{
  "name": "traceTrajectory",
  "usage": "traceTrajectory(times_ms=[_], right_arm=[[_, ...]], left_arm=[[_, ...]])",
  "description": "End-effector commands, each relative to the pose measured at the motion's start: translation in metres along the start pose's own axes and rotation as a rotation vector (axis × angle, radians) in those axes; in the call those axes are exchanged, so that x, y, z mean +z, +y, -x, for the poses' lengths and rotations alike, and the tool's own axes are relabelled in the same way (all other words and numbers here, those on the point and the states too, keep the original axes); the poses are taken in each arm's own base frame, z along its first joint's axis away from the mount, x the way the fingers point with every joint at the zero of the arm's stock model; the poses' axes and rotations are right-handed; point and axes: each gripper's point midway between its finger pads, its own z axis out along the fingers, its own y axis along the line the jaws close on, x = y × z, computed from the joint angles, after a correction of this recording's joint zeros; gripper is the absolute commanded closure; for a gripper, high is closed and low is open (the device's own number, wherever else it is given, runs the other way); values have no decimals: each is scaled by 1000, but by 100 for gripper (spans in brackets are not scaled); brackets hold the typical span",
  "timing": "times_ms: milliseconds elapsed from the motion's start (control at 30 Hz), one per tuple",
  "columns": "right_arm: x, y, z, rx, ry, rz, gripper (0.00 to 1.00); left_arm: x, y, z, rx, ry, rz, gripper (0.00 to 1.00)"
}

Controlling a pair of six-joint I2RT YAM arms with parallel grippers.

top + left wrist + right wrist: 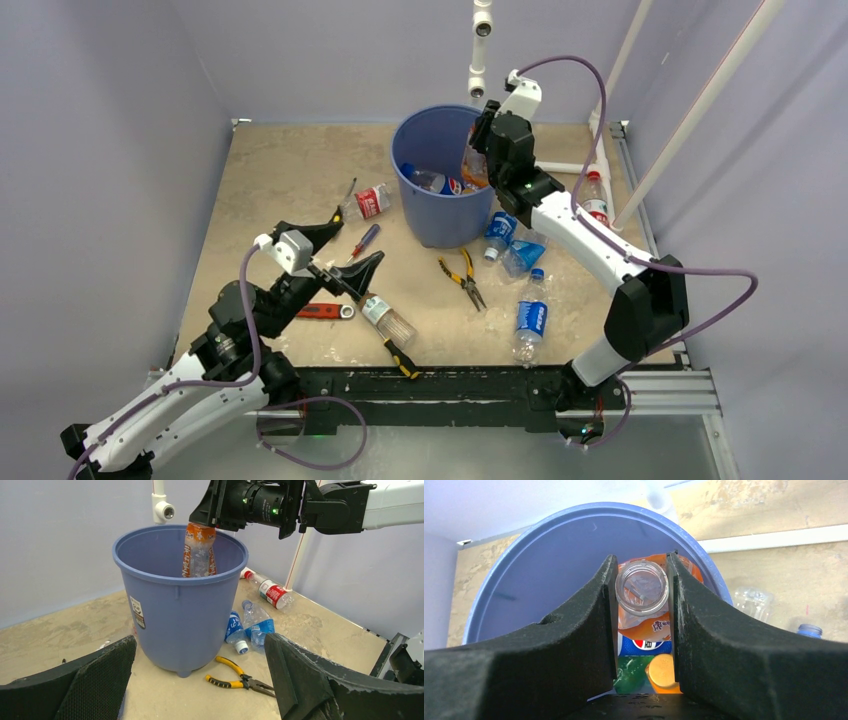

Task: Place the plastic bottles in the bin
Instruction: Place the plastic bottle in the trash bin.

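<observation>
Your left tool (362, 235) stands released, jaws spread wide and holding nothing, high over the near-left part of the surface (280, 170). A blue-handled screwdriver (364, 241) lies under the gap between its fingers. Just nearer than it, a clear bottle with a white label (386, 319) lies on its side. A red-handled wrench (325, 311) lies beside the left arm.

To the near right, a blue-labelled bottle (530, 318) lies on the surface. Yellow-handled pliers (462, 281) rest between it and the bin (180, 615).

The bin stands upright toward the far middle of the surface. Two crushed blue-labelled bottles (247, 626) lie against its right foot. A red-labelled bottle (368, 202) lies to its left.

Your right tool (642, 560) points sideways over the bin's right side, clenched on the neck of an orange-labelled bottle (198, 555). That bottle hangs upright, mouth up and uncapped, with its lower part below the rim. Another bottle with a blue label (432, 182) already lies inside the bin.

Farthest right, a second red-labelled bottle (596, 203) lies by the white pipe frame (680, 130).
</observation>
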Motion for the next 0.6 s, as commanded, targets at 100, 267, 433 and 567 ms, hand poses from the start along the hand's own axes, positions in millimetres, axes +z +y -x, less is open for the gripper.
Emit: traceTrajectory(times_ms=[100,267,433,567], right_arm=[[-22,20,-1,16,69,112,100],[-45,17,60,33,-58,118,100],[-63,20,101,41,-114,148,100],[-71,33,94,5,-50,218,100]], left_arm=[[1,-3,10,-7,-26,-14,1],[3,-3,8,-6,-18,-14,1],[4,-3,6,-3,-13,-11,1],[5,-2,4,-1,-6,-8,1]])
